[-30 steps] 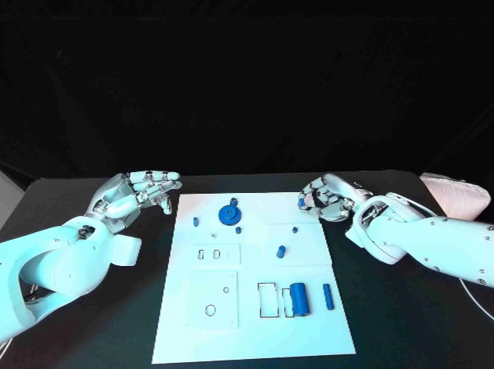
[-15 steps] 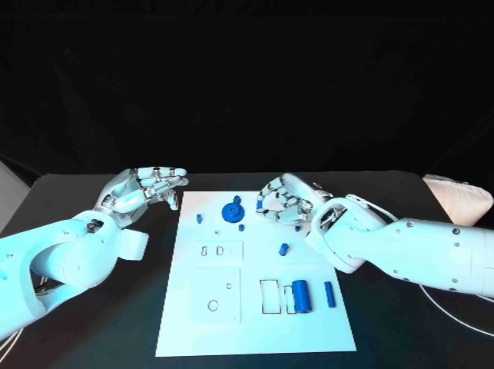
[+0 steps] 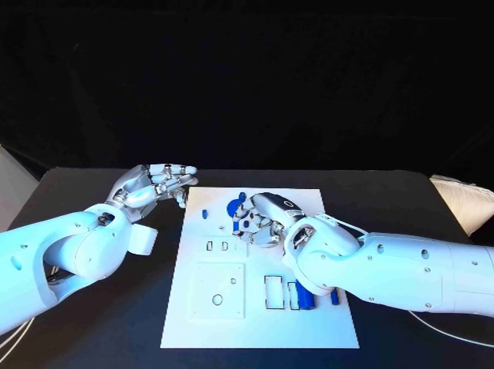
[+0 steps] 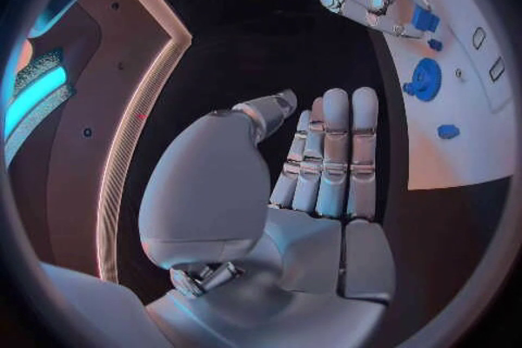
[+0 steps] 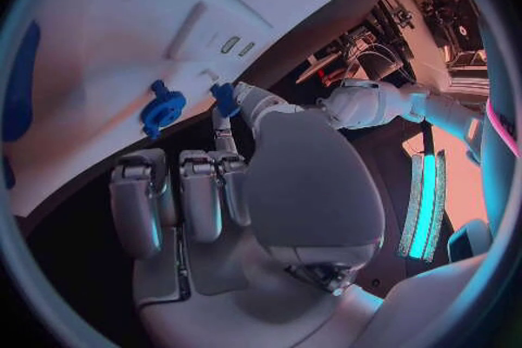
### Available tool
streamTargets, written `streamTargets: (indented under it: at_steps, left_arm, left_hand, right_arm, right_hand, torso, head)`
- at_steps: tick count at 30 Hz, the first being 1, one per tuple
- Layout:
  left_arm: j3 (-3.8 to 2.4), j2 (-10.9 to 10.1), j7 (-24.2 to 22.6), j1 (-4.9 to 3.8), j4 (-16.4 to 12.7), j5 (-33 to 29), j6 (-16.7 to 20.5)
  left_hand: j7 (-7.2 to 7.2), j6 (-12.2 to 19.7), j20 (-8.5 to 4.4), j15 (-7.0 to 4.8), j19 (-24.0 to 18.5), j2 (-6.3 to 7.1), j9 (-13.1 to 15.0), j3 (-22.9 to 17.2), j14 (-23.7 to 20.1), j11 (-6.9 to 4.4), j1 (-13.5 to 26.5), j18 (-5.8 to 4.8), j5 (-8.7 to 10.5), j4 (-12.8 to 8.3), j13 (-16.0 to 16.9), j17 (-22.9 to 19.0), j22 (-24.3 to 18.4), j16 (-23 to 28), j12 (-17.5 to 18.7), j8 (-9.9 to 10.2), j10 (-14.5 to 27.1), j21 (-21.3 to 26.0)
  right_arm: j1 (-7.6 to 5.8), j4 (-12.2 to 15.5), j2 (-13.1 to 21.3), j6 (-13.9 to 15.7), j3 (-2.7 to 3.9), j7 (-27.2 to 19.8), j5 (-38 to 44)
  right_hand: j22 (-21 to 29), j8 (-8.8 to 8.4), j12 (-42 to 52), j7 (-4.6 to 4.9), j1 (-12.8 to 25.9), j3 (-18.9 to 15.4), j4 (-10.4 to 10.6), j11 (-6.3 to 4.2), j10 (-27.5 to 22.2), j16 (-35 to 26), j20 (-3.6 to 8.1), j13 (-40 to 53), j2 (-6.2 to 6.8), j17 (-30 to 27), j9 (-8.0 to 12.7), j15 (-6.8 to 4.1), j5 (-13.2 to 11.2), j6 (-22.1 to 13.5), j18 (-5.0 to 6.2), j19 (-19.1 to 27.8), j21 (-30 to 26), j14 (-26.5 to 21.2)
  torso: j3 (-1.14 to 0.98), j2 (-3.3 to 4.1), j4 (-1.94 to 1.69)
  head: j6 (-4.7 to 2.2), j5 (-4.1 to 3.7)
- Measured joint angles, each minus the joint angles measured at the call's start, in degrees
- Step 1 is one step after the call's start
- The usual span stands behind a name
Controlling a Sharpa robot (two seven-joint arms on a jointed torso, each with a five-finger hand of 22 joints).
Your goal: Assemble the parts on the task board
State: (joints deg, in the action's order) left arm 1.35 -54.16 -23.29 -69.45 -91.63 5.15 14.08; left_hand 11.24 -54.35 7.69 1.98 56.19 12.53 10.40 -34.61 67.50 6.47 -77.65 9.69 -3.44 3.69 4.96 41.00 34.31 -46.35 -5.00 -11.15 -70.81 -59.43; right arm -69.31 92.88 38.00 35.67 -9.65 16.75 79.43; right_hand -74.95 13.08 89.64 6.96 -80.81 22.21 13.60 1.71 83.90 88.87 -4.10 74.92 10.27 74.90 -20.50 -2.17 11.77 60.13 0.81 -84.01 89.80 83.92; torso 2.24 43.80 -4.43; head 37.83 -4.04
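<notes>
the black table (image 3: pixel 103 338) carries everything, and the white rectangular task board (image 3: pixel 319 323) lies flat in its middle, long side running away from the robot, with dark table left free along both long edges.

the right arm reaches across the near right part of the board, covering some of its slots, and its silver right hand (image 3: pixel 264 219) hovers over the far middle of the plate. in the right wrist view a small blue block (image 5: pixel 224 97) sits pinched at the thumb tip against a finger, the other fingers curled in beside it; my judgement is that the piece is being carried toward a seat near the round blue knob-like part (image 3: pixel 236 207), which stands just beside the hand.

the left hand (image 3: pixel 156 184) hangs off the board's far left corner, over bare table, fingers straight and close together, holding nothing; it looks parked there to keep the plate free for the other arm.

smaller things: a blue cylinder (image 3: pixel 302 293) lies near the board's near right slots, half hidden under the right forearm, and a tiny blue peg (image 3: pixel 203 213) stands by the left edge.

the open room lies on the board's left half; the right hand has little clearance from the knob part.
</notes>
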Motion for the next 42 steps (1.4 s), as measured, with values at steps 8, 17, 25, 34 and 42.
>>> streamTargets:
  at_steps: [8,17,25,34,42]
  left_arm:
    - [0.02,0.0,1.8,0.00,-0.1,1.3,-0.1]
    - [0.02,0.0,3.9,0.00,-0.2,3.4,-0.8]
    - [0.03,0.0,5.5,0.00,-0.2,5.0,-1.5]
    - [0.06,0.0,6.8,0.00,0.0,6.3,-1.9]
    - [0.09,0.0,7.5,0.00,0.1,7.1,-2.0]
  left_hand:
    - [-0.53,0.5,-0.69,-0.66,4.7,-0.70,1.0,2.9,3.4,-0.86,0.7,-0.01,0.11,-0.6,4.2,8.3,8.6,-10.1,-6.2,-1.6,-1.6,-6.6]
    - [-1.65,2.9,-1.24,-1.32,10.7,-1.37,3.6,4.9,11.2,-2.05,0.8,-1.82,0.11,-0.1,18.0,26.5,19.4,-27.1,-24.2,-8.1,5.3,-14.0]
    - [-1.96,5.7,-1.30,-1.36,17.0,-1.36,5.6,4.6,16.3,-2.12,0.8,-3.61,0.11,0.5,28.6,34.0,29.4,-37.0,-40.0,-14.5,10.4,-19.8]
    - [-2.25,6.2,-1.42,-1.36,19.7,-1.36,6.9,4.3,16.2,-2.27,0.8,-4.52,0.11,0.8,31.9,33.9,34.2,-39.9,-46.0,-18.0,11.3,-22.0]
    - [-2.25,6.1,-1.42,-1.36,20.1,-1.36,7.0,4.3,16.2,-2.27,0.8,-4.51,0.11,0.8,32.2,33.9,34.6,-40.2,-46.4,-18.3,11.3,-22.2]
  right_arm:
    - [1.73,-0.4,-1.4,-0.8,-0.27,2.5,3.5]
    - [3.07,-0.7,-2.3,-1.4,-0.34,4.5,6.3]
    - [3.78,-0.6,-2.7,-1.5,-0.30,5.3,7.6]
    - [4.06,-0.8,-3.0,-1.4,-0.23,5.5,8.5]
    - [4.19,-0.8,-3.1,-1.3,-0.21,5.6,9.0]
  right_hand:
    - [0.0,0.00,0.0,-0.11,0.2,0.0,0.0,0.00,0.0,0.0,0.00,0.0,0.22,0.0,0.0,0.00,0.2,-0.1,0.00,0.0,0.0,0.0]
    - [0.0,-0.02,0.0,-0.15,0.3,0.0,0.0,0.00,0.0,0.0,0.00,0.0,0.31,0.0,0.0,0.00,0.2,0.0,0.00,0.0,0.0,0.0]
    - [0.0,-0.15,0.0,-0.25,0.3,0.0,0.0,0.01,0.0,0.0,0.00,0.0,0.31,0.0,-1.2,0.00,0.2,-0.1,0.00,0.0,0.0,0.0]
    - [0.0,-0.01,0.0,-0.27,0.5,0.0,0.0,0.01,0.0,0.0,-0.01,0.0,0.54,0.0,-2.3,0.01,0.2,-0.1,0.00,0.0,0.0,0.0]
    - [0.0,-0.01,0.0,-0.36,0.5,0.0,0.0,0.01,0.0,0.0,-0.01,0.0,0.54,0.0,-2.3,0.01,0.2,-0.2,0.00,0.0,0.0,0.0]
  torso:
    - [-0.03,0.04,0.05]
    - [-0.14,0.10,0.10]
    - [-0.15,0.12,0.05]
    - [-0.14,0.11,0.02]
    - [-0.13,0.09,0.01]
  head:
    - [0.67,0.38]
    - [1.48,0.41]
    - [1.87,0.27]
    - [2.04,0.39]
    - [2.19,0.53]
